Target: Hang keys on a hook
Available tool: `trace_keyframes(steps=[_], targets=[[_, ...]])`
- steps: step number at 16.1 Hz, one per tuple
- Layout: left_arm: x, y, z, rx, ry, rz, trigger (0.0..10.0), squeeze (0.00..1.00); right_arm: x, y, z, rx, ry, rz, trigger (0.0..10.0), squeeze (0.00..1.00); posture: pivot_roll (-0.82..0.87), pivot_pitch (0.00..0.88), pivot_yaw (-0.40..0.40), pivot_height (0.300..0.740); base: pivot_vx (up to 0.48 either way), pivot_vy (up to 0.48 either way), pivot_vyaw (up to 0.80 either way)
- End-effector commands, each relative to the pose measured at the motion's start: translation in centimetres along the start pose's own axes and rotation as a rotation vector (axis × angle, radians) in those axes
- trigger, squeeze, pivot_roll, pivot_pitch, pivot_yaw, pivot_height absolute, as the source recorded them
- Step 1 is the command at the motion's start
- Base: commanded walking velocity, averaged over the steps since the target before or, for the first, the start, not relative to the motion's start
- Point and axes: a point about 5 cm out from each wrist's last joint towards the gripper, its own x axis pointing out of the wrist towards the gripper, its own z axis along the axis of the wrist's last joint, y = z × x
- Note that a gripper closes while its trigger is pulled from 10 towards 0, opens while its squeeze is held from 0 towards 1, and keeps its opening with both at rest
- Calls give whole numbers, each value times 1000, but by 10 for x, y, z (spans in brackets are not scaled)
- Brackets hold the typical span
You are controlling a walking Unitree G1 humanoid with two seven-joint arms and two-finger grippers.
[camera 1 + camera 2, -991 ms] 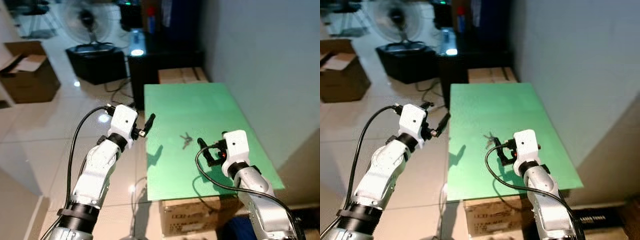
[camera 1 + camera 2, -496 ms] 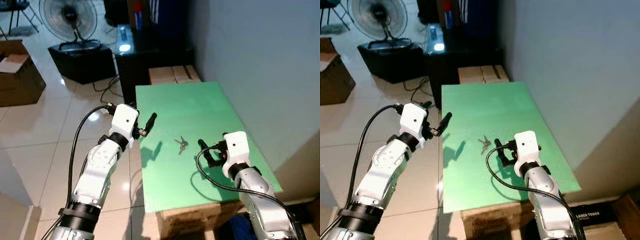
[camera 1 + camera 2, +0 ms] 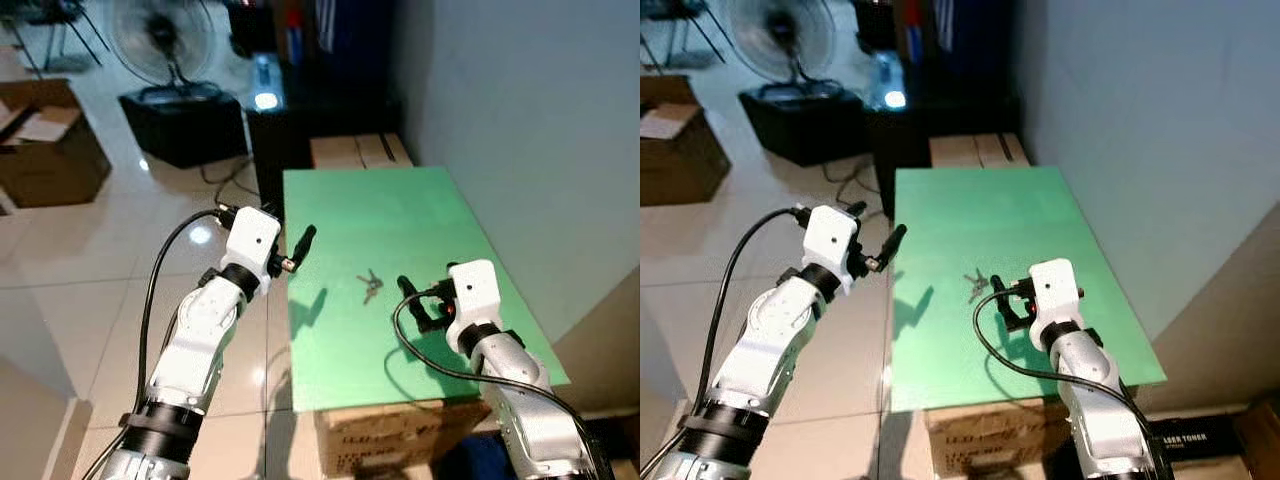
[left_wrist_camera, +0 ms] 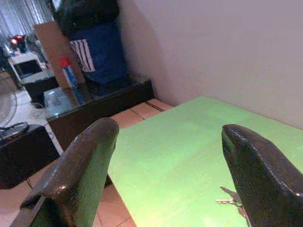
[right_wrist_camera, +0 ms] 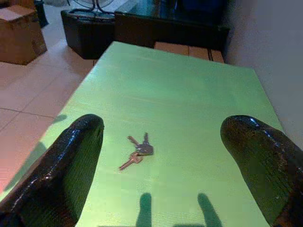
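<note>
Green table (image 3: 420, 215), perhaps three keys (image 5: 138, 152)

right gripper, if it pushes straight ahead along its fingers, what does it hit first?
Most likely nothing close by; it would pass above the keys. The right gripper is open over the green table, and the keys lie flat between its fingers' line of sight, just ahead. Depth is unclear; if it angles down it may touch the tabletop well past them.
</note>
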Motion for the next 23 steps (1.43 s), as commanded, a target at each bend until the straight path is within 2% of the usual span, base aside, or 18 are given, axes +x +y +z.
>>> trace_keyframes(steps=[1,8,11,13,18,23], targets=[[0,3,-2,12,11,10,10000,0,1,-1,1,-6,4,-3,10000,0,-138,0,22,740,0,0,0],[1,2,-2,5,17,19,10000,0,4,-1,-5,1,19,-5,10000,0,-141,0,20,740,0,0,0],[2,2,-2,-8,5,12,10000,0,3,-2,-5,-24,20,6,10000,0,-143,0,17,740,0,0,0],[2,1,1,-13,-11,4,10000,0,1,-5,-2,-25,10,-10,10000,0,-143,0,17,740,323,0,800],[1,1,1,-13,-13,-7,10000,0,-3,-3,-2,8,14,-3,10000,0,-144,0,23,740,358,0,-158],[1,0,0,-9,-6,-18,10000,0,-4,-4,-3,1,21,-16,10000,0,-143,0,31,740,277,0,-158]])
